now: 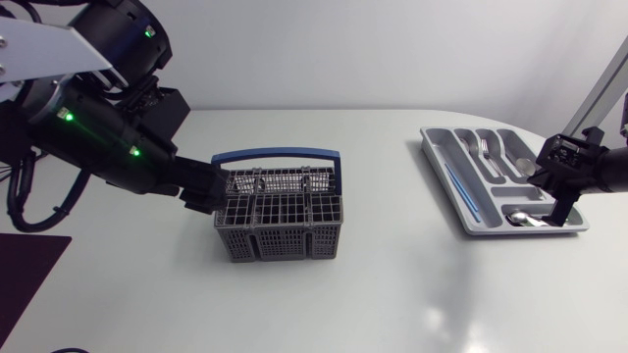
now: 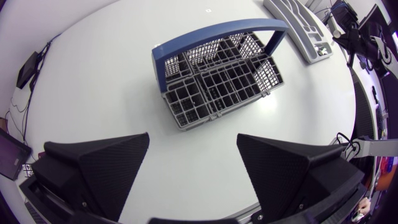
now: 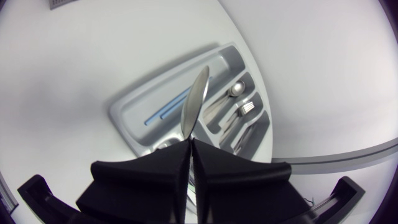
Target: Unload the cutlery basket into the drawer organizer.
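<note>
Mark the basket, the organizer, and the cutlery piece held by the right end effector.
basket (image 1: pixel 280 242): head view, on its front grid wall.
organizer (image 3: pixel 124 107): right wrist view, on the rim at a corner.
cutlery piece (image 3: pixel 198 93): right wrist view, on its wide shiny end.

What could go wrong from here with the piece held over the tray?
1. The right gripper pinches the silver utensil by one end only, so it may swing or slip and land across the dividers of the tray.
2. The tray lies close to the edge of the table, so a low touch could nudge it outward.
</note>
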Robot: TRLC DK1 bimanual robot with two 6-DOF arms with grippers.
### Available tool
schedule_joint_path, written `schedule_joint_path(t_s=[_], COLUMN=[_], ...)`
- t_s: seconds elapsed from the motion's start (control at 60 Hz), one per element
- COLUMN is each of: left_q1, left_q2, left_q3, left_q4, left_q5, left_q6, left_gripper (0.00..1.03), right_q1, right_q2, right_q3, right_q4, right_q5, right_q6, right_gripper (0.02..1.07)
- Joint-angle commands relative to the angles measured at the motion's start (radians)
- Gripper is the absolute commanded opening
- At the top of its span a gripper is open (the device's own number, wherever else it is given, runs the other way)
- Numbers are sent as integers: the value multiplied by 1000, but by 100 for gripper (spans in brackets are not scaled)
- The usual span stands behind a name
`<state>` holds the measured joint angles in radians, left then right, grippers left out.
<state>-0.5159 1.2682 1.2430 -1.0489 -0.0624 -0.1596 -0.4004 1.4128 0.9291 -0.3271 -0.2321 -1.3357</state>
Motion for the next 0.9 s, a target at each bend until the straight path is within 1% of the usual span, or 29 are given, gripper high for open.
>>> schedule_joint_path(t_s=[0.0,0.117,0.3,0.533,0.6,0.65,0.667,0.75,0.883], left_q1=[7,5,8,16,16,16,14,14,13], left_q2=[-21,-32,-52,-76,-79,-82,-86,-89,-95], left_q3=[-30,-43,-60,-73,-76,-77,-79,-82,-79], left_q4=[1,1,1,-2,-2,-2,-2,-5,-8], left_q5=[-8,-8,-16,-16,-16,-16,-16,-22,-31], left_q6=[19,20,26,34,34,34,34,34,34], left_gripper=[99,99,99,99,99,99,99,99,99], right_q1=[-17,-43,-87,-127,-133,-138,-141,-146,-150], right_q2=[57,143,261,344,360,370,374,376,364], right_q3=[-24,7,37,66,68,70,71,66,56], right_q4=[59,95,194,261,281,284,284,287,289], right_q5=[34,60,105,129,134,139,139,140,140], right_q6=[-76,-105,-141,-186,-195,-201,-203,-206,-211], right_gripper=[8,8,8,9,18,23,27,40,58])
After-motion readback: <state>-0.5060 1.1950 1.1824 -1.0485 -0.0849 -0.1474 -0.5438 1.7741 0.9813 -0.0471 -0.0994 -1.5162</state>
